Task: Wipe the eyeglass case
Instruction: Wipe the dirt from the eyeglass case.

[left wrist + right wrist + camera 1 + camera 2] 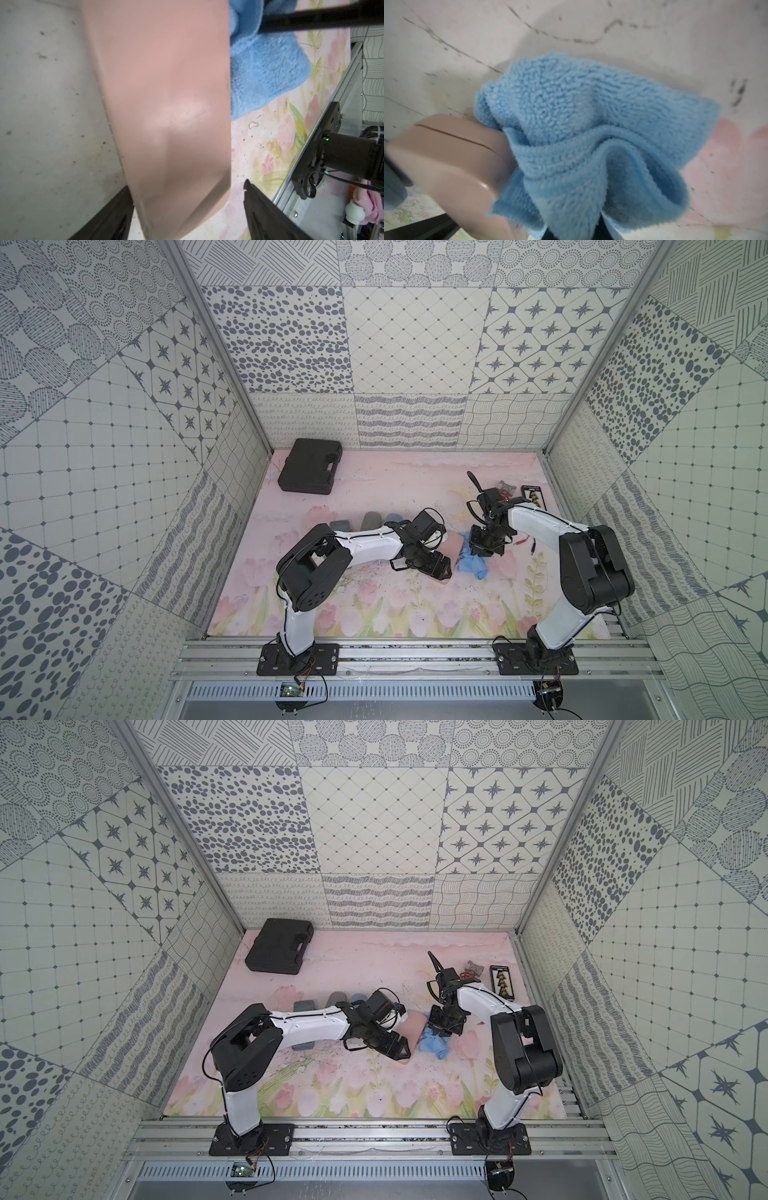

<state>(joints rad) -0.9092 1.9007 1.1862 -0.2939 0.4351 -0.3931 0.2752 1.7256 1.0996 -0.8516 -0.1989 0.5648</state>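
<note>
Find the left gripper [186,184] at lower centre of the left wrist view, jaws parted astride the pink eyeglass case [162,83], one finger [261,207] standing clear of it. Locate the case at mid-frame in both top views, over the floral mat [374,614], between the two grippers. Note the right gripper [482,549] just right of it, clamped shut on a bunched blue cloth [591,135] touching the case end. See the black tool case [309,466] at upper left of the mat, well apart
</note>
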